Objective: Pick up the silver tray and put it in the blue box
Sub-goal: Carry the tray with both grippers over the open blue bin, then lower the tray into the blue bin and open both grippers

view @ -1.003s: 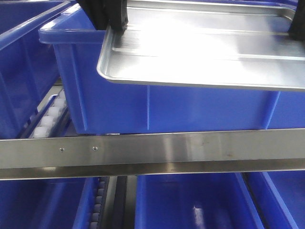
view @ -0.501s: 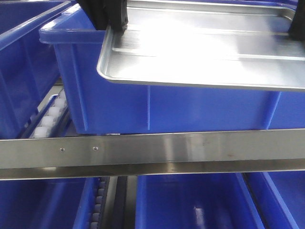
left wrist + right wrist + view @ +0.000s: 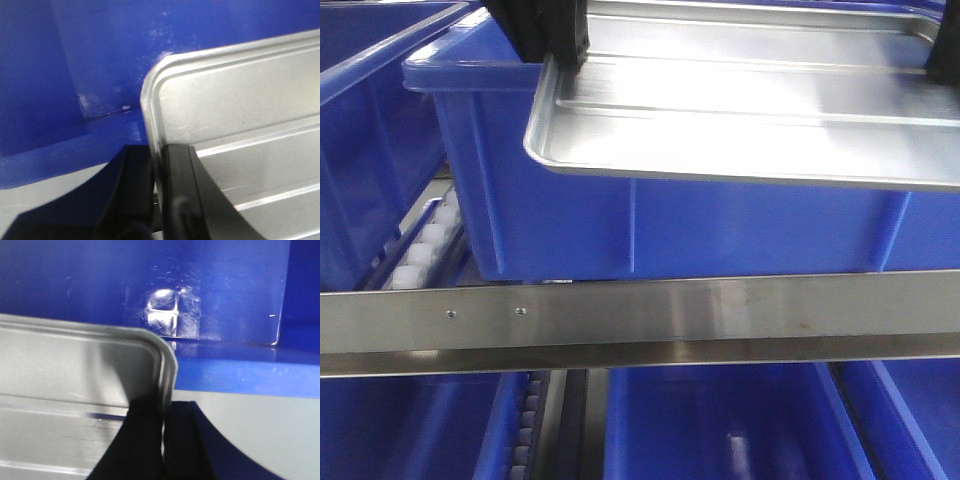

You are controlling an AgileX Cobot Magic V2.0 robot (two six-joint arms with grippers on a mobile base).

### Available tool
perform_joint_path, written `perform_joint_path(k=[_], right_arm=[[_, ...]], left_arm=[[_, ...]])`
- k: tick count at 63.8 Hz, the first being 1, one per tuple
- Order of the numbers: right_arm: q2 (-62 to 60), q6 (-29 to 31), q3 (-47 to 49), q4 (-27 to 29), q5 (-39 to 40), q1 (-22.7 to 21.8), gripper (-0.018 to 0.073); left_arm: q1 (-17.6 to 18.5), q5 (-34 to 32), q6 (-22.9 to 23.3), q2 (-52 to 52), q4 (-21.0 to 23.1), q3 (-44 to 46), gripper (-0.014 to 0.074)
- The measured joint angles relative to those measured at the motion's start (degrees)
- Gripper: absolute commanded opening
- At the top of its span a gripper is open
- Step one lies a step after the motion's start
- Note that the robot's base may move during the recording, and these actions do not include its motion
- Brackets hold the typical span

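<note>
Two end effectors, left (image 3: 157, 167) and right (image 3: 164, 416), pinch one silver tray (image 3: 750, 110).

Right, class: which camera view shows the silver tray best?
The exterior front-facing view: the silver tray spans it, ridges visible, at the blue box. Wrist views show one rounded corner each, rim clamped by the left gripper or right gripper.

Front view: close, level, facing the blue box (image 3: 570, 220) wall above a steel rail (image 3: 640, 310). Wrist views: very close, each on one silver tray (image 3: 240, 115) corner. All share tray and box.
</note>
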State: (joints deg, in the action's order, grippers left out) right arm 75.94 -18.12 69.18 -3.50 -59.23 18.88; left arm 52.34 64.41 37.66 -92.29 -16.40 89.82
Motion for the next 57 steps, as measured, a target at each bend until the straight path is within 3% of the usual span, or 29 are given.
perform_joint_path(k=[14,31,44,57], right_arm=[[0.0,0.0,1.06,0.0,-1.59,0.0,0.0056],[0.0,1.61,13.71,-2.15,-5.83,-0.11,0.0056],[4.11,2.37,23.92,-2.17,-5.56,-0.11,0.0056],[12.68,2.53,26.46,-3.75,-1.41,-0.33,0.0056]], left_arm=[[0.0,0.49,-0.23,0.0,0.26,0.98,0.001],[-0.14,2.78,-2.39,0.0,-2.81,10.82,0.001],[-3.49,1.35,-3.51,-2.53,-6.53,17.57,0.001],[-7.71,-3.98,-4.1,-8.0,-8.64,18.1,0.001]])
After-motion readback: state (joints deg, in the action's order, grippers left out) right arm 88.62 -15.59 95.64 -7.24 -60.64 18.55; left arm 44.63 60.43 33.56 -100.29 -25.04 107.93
